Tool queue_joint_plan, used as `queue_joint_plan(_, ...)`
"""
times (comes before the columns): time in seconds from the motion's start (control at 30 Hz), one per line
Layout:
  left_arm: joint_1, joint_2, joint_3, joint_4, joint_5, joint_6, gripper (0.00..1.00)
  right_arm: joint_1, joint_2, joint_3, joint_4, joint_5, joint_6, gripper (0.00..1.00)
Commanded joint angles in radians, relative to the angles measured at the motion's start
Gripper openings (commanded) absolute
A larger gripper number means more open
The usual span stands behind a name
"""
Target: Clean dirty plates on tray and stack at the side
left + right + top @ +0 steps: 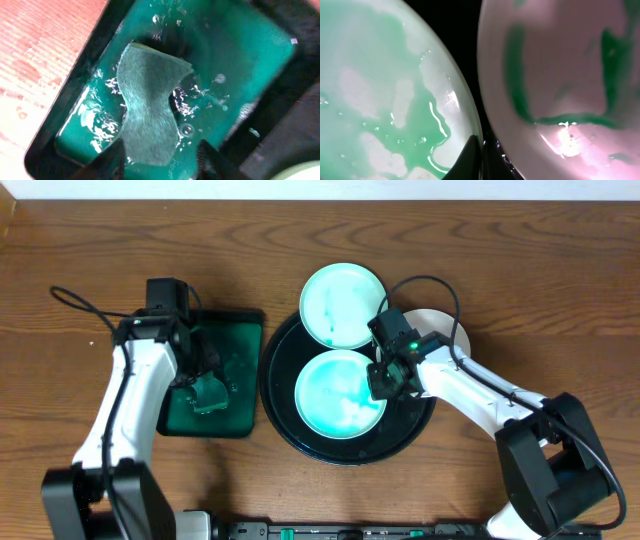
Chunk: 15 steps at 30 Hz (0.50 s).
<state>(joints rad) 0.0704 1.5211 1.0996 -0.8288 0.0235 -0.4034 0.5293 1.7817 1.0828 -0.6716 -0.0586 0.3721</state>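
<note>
The round black tray (400, 435) holds a white plate (335, 395) covered in teal liquid. A second teal-smeared plate (340, 300) lies over the tray's far rim. A third white plate (452, 328) lies over the tray's right rim, partly hidden by my right arm. My right gripper (385, 380) is at the right rim of the plate in the tray. In the right wrist view its fingers (481, 162) are pinched on that plate's rim (380, 100), next to the smeared plate (560, 75). My left gripper (160, 162) is open, above a green sponge (147, 105).
A rectangular dark-green tray (245, 330) of teal water sits left of the round tray, with the sponge lying in it under my left gripper (205, 392). Brown wood tabletop (560, 300) surrounds both trays.
</note>
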Motion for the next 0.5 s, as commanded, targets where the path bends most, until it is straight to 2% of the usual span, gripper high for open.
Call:
queue_joint_plan(0.0,0.005,-0.105,0.036,-0.027,0.014,0.014,0.55,-0.017,-0.063,0.083,-0.024,0.031,-0.063,0.01)
queue_joint_plan(0.13,0.005,-0.23,0.04,-0.054,0.014,0.014,0.66,-0.012,-0.075,0.205,-0.067,0.05,-0.143,0.01)
queue_joint_plan(0.27,0.005,-0.369,0.04,-0.08,0.014,0.013,0.71,0.013,-0.074,0.325,-0.045,0.09,-0.174,0.01)
queue_joint_plan(0.47,0.005,-0.545,0.039,-0.099,0.022,0.01,0.74,0.104,-0.066,0.363,0.222,0.107,-0.216,0.01)
